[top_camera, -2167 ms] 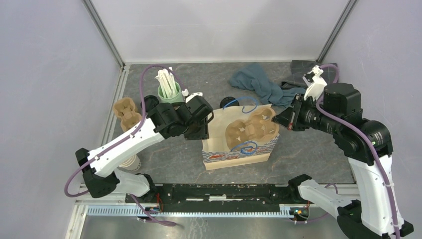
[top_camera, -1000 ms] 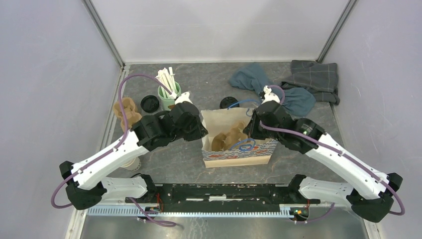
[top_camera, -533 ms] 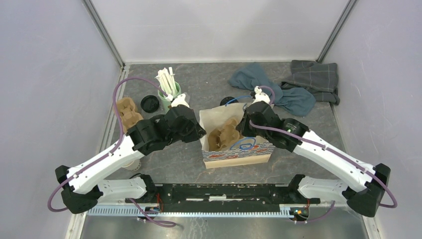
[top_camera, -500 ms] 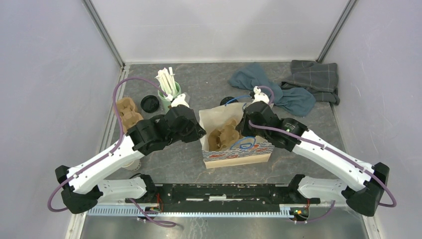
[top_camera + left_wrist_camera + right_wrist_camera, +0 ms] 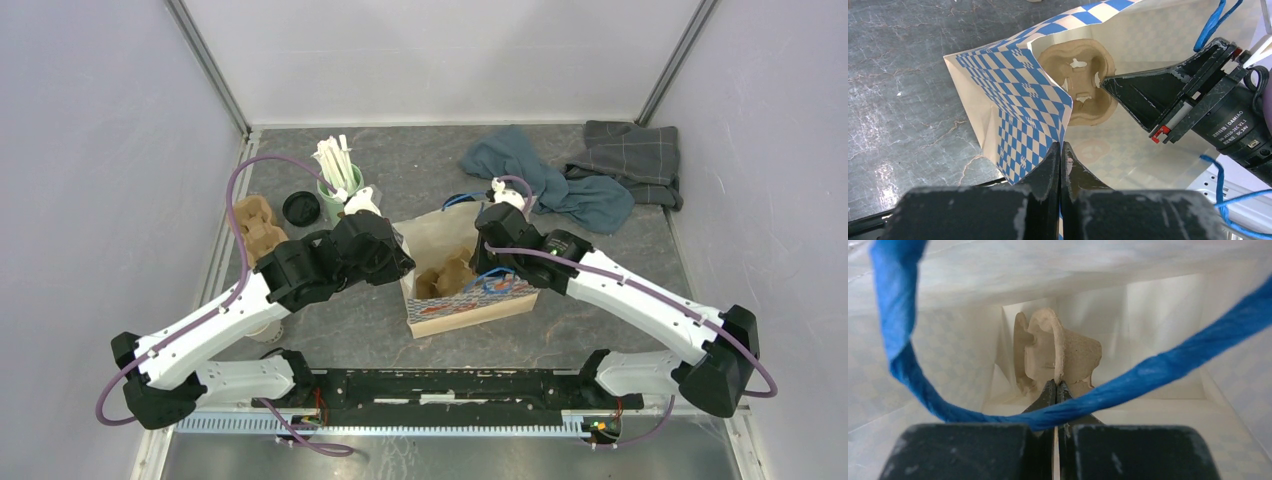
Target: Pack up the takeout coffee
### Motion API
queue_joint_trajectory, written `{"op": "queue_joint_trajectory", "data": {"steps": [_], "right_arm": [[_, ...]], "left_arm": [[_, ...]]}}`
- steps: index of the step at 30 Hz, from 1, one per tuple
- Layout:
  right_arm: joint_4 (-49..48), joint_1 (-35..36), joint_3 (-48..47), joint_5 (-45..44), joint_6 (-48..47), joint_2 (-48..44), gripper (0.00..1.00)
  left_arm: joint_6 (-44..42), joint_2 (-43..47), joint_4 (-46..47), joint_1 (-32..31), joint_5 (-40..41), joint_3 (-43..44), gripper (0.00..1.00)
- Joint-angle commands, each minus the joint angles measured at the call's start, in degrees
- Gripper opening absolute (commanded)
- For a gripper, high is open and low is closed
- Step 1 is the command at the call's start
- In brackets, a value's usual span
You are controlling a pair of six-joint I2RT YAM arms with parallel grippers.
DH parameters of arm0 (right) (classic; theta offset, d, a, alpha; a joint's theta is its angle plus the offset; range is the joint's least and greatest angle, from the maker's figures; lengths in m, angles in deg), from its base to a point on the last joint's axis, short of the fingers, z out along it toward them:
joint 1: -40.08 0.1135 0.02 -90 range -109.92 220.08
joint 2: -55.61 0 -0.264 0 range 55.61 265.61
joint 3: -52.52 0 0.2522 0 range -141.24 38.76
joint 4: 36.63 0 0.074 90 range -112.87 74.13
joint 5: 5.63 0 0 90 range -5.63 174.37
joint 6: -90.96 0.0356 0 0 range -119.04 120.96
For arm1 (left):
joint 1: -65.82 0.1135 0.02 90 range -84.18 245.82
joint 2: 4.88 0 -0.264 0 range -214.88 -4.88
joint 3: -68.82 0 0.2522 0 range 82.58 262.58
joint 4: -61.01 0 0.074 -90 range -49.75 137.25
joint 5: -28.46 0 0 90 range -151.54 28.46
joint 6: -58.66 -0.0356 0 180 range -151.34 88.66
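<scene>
A blue-checked paper bag (image 5: 470, 305) stands open at the table's middle. My left gripper (image 5: 404, 266) is shut on its left rim (image 5: 1060, 147). My right gripper (image 5: 477, 270) reaches into the bag and is shut on the edge (image 5: 1055, 384) of a brown pulp cup carrier (image 5: 443, 279), which stands on edge inside. The carrier also shows in the left wrist view (image 5: 1082, 92). A round black lid (image 5: 300, 207) shows left of the green mug (image 5: 338, 185); I cannot tell whether a white cup is under it.
A second brown carrier (image 5: 255, 226) lies at the left. Cream cups (image 5: 264, 326) stand under my left arm. Blue and grey cloths (image 5: 590, 185) lie at the back right. The bag's blue handle (image 5: 1153, 372) crosses in front of my right fingers.
My right gripper came from outside the bag's right side into the bag and pushed the carrier down inside. The bag has shifted a little left. My left gripper closed on the rim.
</scene>
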Motion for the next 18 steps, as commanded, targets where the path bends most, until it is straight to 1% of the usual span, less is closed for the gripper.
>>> {"op": "queue_joint_trajectory", "data": {"steps": [1, 9, 11, 12, 14, 15, 16, 17, 18], "right_arm": [[1.1, 0.2, -2.1, -1.1, -1.1, 0.7, 0.0], [0.9, 0.3, -2.5, 0.6, -2.1, 2.8, 0.02], [2.0, 0.3, -2.5, -0.4, -2.5, 2.7, 0.04], [3.3, 0.2, -3.0, -1.6, -3.1, 2.9, 0.07], [8.8, 0.2, -6.6, -5.9, -6.1, 3.8, 0.19], [12.7, 0.2, -9.5, -9.5, -7.9, 4.6, 0.28], [16.7, 0.2, -13.0, -12.0, -9.7, 5.2, 0.39], [20.0, 0.2, -15.7, -13.3, -11.3, 5.5, 0.48], [21.8, 0.2, -17.5, -14.2, -12.7, 5.5, 0.53]], "left_arm": [[-1.9, 0.6, 2.8, -0.3, 2.3, 0.3, 0.02], [-1.9, 0.3, 3.0, -0.3, 2.3, -0.5, 0.02], [-2.0, 0.4, 2.9, -0.3, 2.7, -0.5, 0.02], [-2.0, 0.5, 2.8, -0.3, 3.0, -0.5, 0.02], [-2.0, 0.7, 2.6, -0.3, 3.6, -0.5, 0.02], [-1.9, 0.9, 2.3, -0.3, 3.9, -0.6, 0.02], [-1.8, 1.0, 2.0, -0.2, 4.2, -0.7, 0.02], [-1.7, 1.1, 1.6, -0.2, 4.6, -0.8, 0.02], [-1.7, 1.3, 1.2, -0.3, 5.1, -0.9, 0.02]]}}
